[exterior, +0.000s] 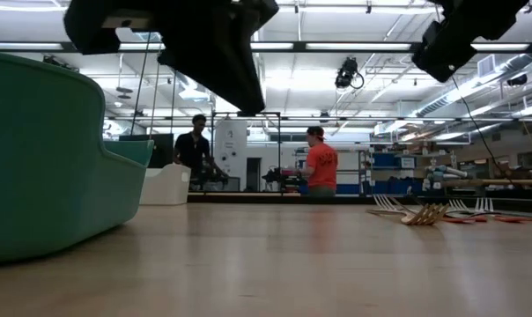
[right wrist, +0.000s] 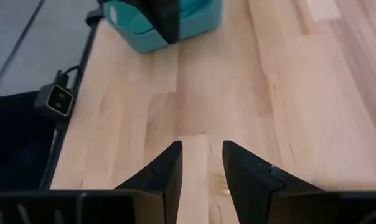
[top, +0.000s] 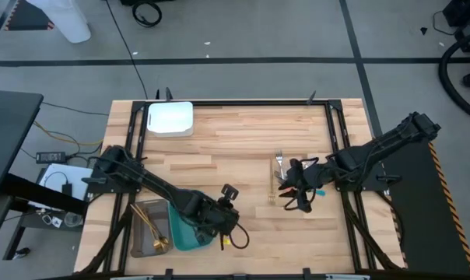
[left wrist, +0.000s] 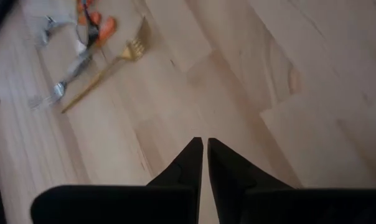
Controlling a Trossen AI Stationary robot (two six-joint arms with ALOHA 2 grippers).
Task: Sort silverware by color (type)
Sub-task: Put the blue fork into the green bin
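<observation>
Lying in a small pile on the pale wooden table (top: 243, 140) is the thin silverware (top: 280, 173), on the right half of the table, with gold, silver and orange pieces mixed up together. One long gold fork (left wrist: 107, 65) lies at the edge of the pile, and the silver forks (exterior: 391, 205) point up a little in the low view. More gold pieces (top: 151, 231) lie inside the grey box-shaped tray (top: 138, 233) near the front left corner of the table. Just beside that tray is the teal box-shaped tray (top: 182, 233), touching its right side. A white box-shaped tray (top: 170, 119) sits at the back left, well apart from the others. The right gripper (top: 299, 204) hangs just beside the pile, and its two dark fingers (right wrist: 166, 174) stand apart with nothing between them. The left gripper (top: 233, 230) is over bare table just right of the teal tray. Its dark fingers (left wrist: 187, 168) are nearly shut, with only a thin gap, and hold nothing. Two people stand far off in the room behind the table.
</observation>
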